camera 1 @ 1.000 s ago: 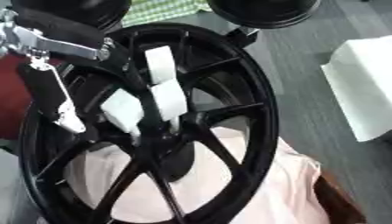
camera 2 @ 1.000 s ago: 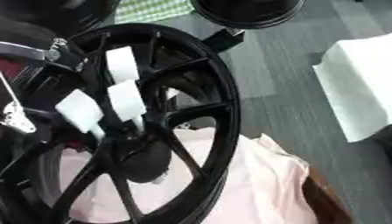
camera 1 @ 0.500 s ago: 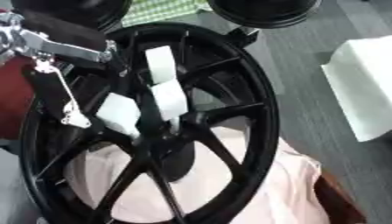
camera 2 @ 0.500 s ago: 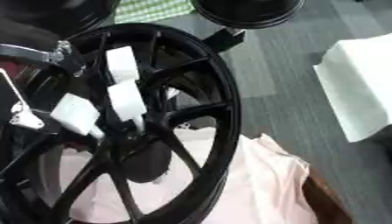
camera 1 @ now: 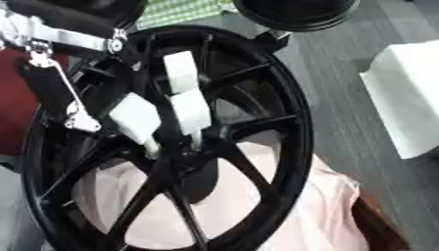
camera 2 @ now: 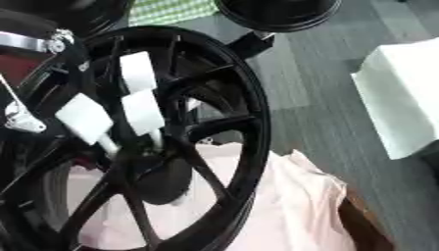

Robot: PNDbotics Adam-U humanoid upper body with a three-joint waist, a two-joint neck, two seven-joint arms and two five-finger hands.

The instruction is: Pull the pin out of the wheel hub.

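A big black spoked wheel [camera 1: 283, 122] stands tilted on a pink cloth and fills most of both views. My left arm [camera 1: 60, 37], black with silver links, comes in from the upper left. My left hand [camera 1: 190, 110], which carries one white block, reaches between the spokes down to the hub [camera 1: 176, 159] at the wheel's centre. Two thin white stems under white blocks end right at the hub. The pin itself is not distinguishable against the dark hub. My right hand shows in no view.
The pink cloth [camera 2: 300, 206] lies under the wheel and spreads to the lower right. A white box [camera 2: 403, 108] sits on the grey floor at the right. Another black wheel [camera 1: 296, 12] and a green checked cloth [camera 1: 184, 10] lie at the top.
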